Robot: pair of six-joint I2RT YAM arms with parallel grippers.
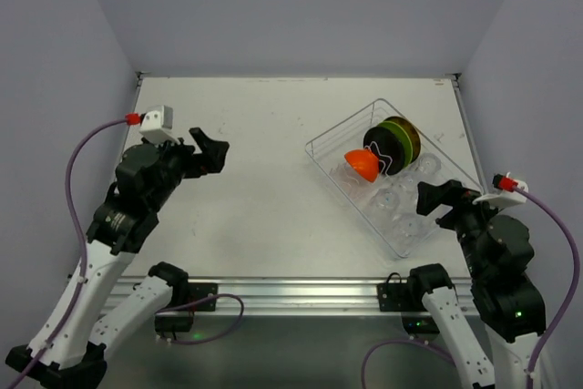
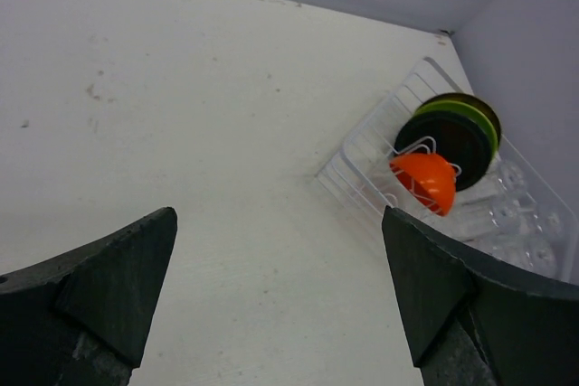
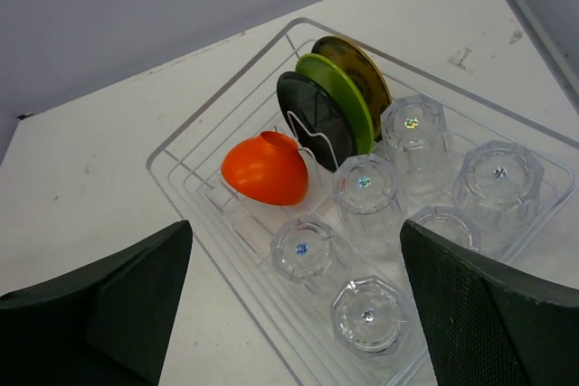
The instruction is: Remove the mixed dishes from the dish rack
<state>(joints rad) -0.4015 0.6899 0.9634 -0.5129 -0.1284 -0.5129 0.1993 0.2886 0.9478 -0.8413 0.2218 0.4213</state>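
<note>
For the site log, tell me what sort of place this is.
Probably a robot lab booth, not a kitchen: a white table boxed in by plain grey walls, two robot arms bolted at its edge, and one dish rack.

Top camera looks down from behind over the whole table (image 1: 255, 161). Left wrist camera faces the rack (image 2: 348, 164) from well across the table; right wrist camera looks down on it closely. All 3 share it.
</note>
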